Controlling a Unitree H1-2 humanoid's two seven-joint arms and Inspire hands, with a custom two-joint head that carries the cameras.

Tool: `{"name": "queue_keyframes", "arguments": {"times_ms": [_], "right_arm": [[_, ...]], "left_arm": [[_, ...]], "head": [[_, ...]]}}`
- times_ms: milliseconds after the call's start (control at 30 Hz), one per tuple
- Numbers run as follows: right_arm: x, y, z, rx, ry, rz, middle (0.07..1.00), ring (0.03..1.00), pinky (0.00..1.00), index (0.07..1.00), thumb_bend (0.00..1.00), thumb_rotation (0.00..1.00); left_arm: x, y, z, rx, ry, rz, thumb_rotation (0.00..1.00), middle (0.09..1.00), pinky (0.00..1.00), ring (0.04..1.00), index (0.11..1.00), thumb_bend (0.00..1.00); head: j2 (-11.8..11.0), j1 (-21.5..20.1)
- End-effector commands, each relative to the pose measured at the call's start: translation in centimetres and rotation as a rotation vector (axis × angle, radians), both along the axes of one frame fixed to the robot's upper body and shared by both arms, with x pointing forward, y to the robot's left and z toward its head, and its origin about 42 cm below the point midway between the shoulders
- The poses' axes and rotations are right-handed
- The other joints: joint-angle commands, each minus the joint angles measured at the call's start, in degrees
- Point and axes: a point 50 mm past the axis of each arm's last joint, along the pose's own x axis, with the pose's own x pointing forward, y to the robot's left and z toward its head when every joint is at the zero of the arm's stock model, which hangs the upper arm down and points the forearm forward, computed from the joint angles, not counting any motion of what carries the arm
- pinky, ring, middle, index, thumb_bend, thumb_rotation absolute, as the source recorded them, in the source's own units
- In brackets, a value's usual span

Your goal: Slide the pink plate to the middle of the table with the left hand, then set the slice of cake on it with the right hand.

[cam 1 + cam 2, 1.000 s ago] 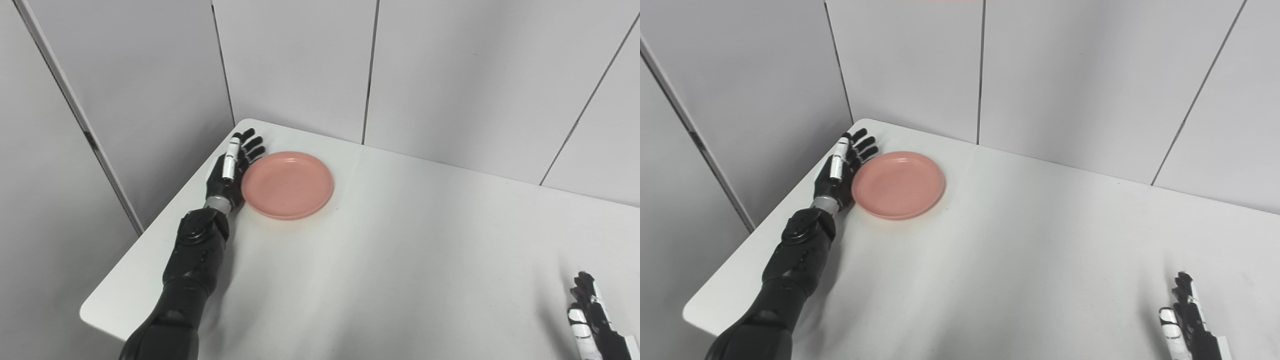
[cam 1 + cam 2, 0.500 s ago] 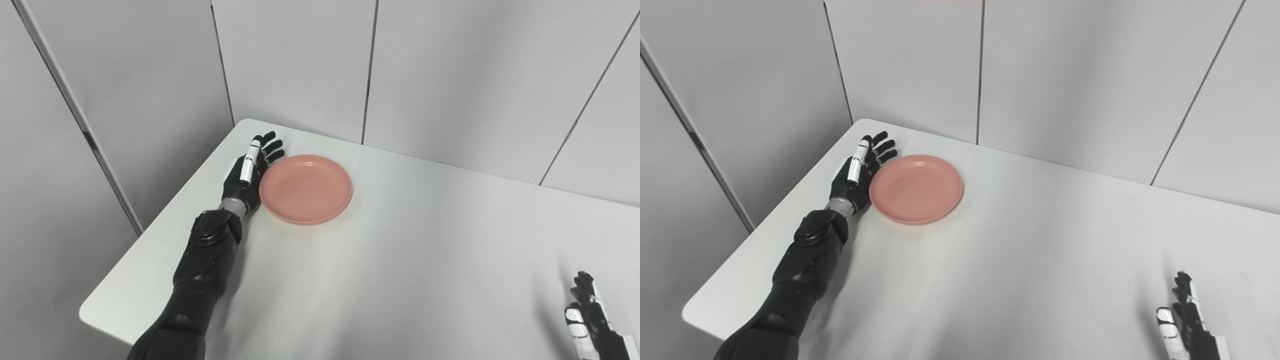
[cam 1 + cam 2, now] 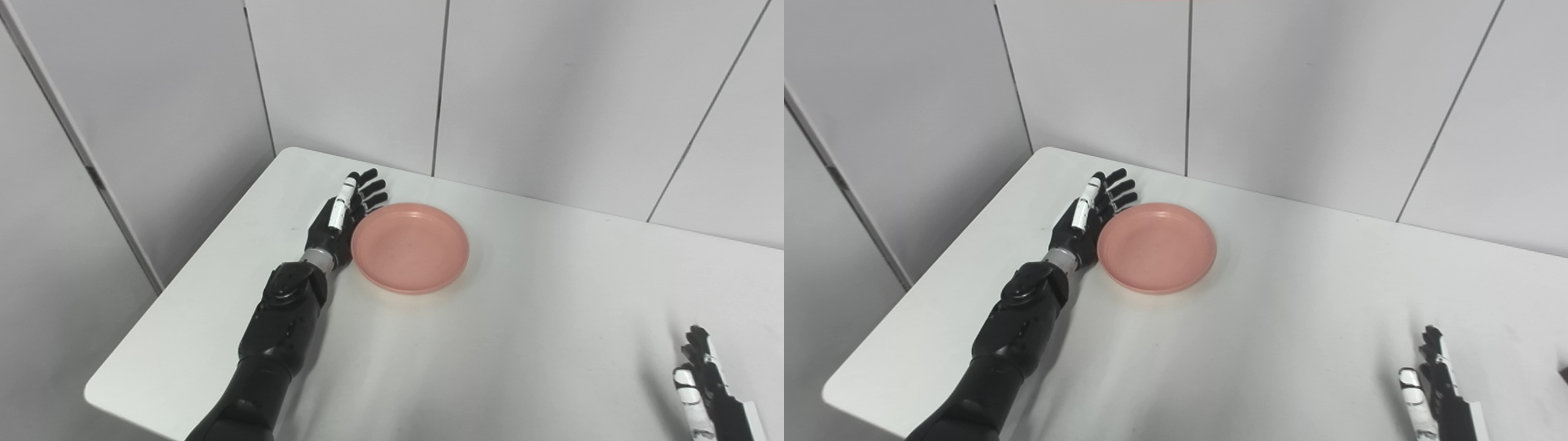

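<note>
Pink plate (image 3: 410, 247) flat on table (image 3: 490, 343), left hand (image 3: 339, 222) touching its left rim

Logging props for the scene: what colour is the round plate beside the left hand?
Plain salmon pink, no pattern: the round pink plate shows best in the left eye view.

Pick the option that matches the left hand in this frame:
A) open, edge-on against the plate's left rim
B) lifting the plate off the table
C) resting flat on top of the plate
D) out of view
A: the left hand stands open with fingers extended against the left rim of the pink plate, which lies flat on the table.
</note>
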Motion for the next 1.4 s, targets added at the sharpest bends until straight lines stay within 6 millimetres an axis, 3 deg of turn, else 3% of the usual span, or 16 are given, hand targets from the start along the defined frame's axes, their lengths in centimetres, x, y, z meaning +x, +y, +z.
{"name": "queue_keyframes", "arguments": {"times_ms": [0, 400, 800, 1367], "right_arm": [[-0.4, 0.6, -0.7, -0.003, 0.015, 0.018, 0.972, 0.954, 0.93, 0.973, 0.41, 1.00], [-0.5, 1.8, -0.3, 0.002, 0.029, 0.007, 0.968, 0.955, 0.92, 0.972, 0.39, 1.00], [-0.2, 2.3, 0.1, -0.004, 0.037, 0.003, 0.967, 0.952, 0.92, 0.974, 0.41, 1.00], [-0.1, 3.6, 0.3, -0.018, 0.032, 0.016, 0.972, 0.957, 0.93, 0.977, 0.40, 1.00]], "left_arm": [[0.1, -0.7, 0.1, 0.007, 0.017, -0.019, 1.00, 0.878, 0.86, 0.876, 0.859, 0.38], [0.0, -4.3, 0.1, 0.006, 0.041, -0.103, 1.00, 0.868, 0.85, 0.864, 0.854, 0.37], [-1.5, -9.1, -1.9, 0.026, 0.073, -0.252, 1.00, 0.892, 0.88, 0.889, 0.871, 0.36], [-4.6, -12.4, -4.3, 0.077, 0.115, -0.412, 1.00, 0.883, 0.87, 0.881, 0.868, 0.40]], "head": [[0.3, -0.7], [2.7, -5.4], [4.1, -8.7], [6.3, -15.3]]}}
